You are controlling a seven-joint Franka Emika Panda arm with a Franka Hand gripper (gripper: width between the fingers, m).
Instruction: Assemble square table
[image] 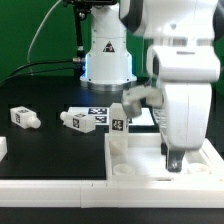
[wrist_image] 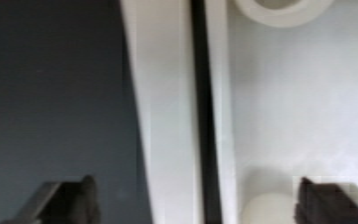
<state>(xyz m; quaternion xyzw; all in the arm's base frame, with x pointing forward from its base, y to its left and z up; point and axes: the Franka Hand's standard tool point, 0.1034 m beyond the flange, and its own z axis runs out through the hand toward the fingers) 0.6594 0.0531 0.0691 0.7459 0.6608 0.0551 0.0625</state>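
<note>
The white square tabletop (image: 135,158) lies at the front of the exterior view's right, raised rim up. My gripper (image: 173,160) reaches down onto it, open. In the wrist view my gripper (wrist_image: 197,200) straddles the top's white edge strip (wrist_image: 163,120), one dark finger (wrist_image: 60,203) over the black table and the other inside the top (wrist_image: 300,110). A round corner socket (wrist_image: 291,8) shows ahead of the fingers. Two tagged white legs lie behind: one at the far left (image: 22,118), one in the middle (image: 80,121); one beside the arm (image: 118,118) stands upright in the top's back left corner.
The marker board (image: 97,111) lies behind the legs, in front of the robot base (image: 105,55). A long white bar (image: 55,188) runs along the front edge, and a white piece (image: 3,148) shows at the left border.
</note>
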